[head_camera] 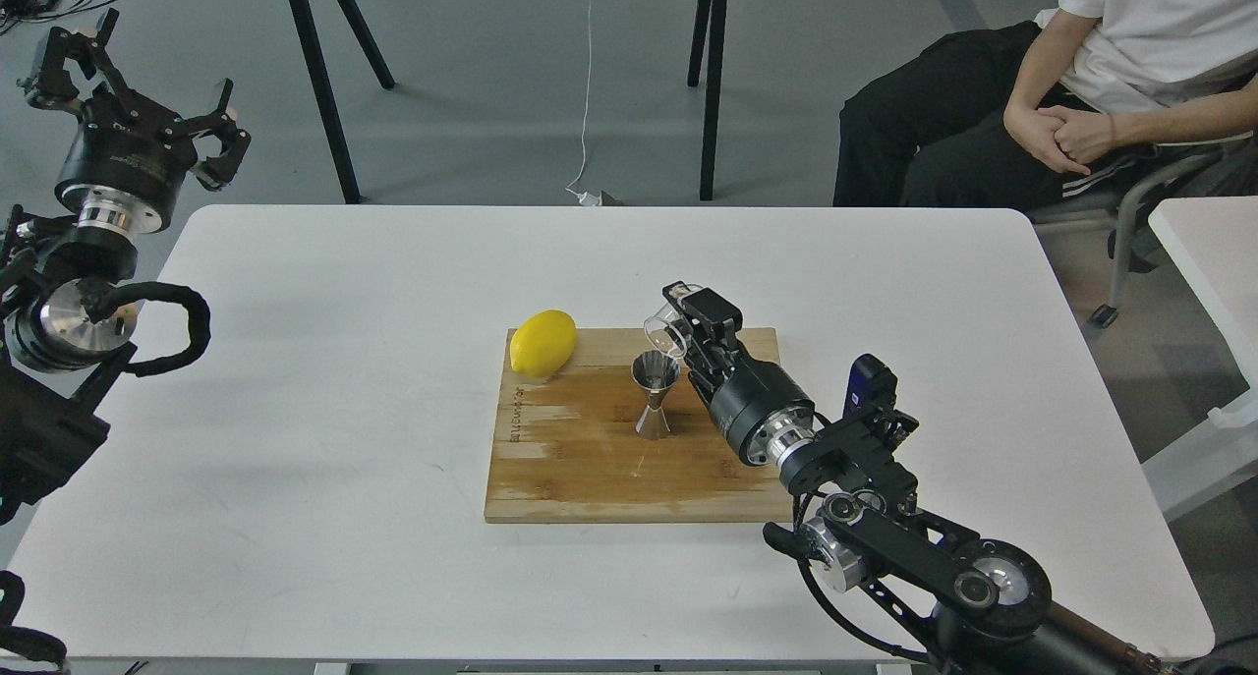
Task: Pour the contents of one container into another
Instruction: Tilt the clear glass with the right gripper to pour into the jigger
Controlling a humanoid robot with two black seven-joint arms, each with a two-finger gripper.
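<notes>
The shiny steel jigger (653, 395) stands upright near the middle of the wooden cutting board (580, 469). Just above and to the right of its mouth, my right gripper (685, 323) is shut on the small clear glass cup (665, 334). The cup is tipped on its side with its mouth facing left and down toward the jigger's rim. My left gripper (147, 81) hangs open, high up beyond the table's far left corner, with nothing in it.
A yellow lemon (543, 343) lies on the board's far left corner. The board sits on a white table (324, 361). A person (1061, 95) sits on a chair past the far right corner. Black table legs (324, 95) stand behind.
</notes>
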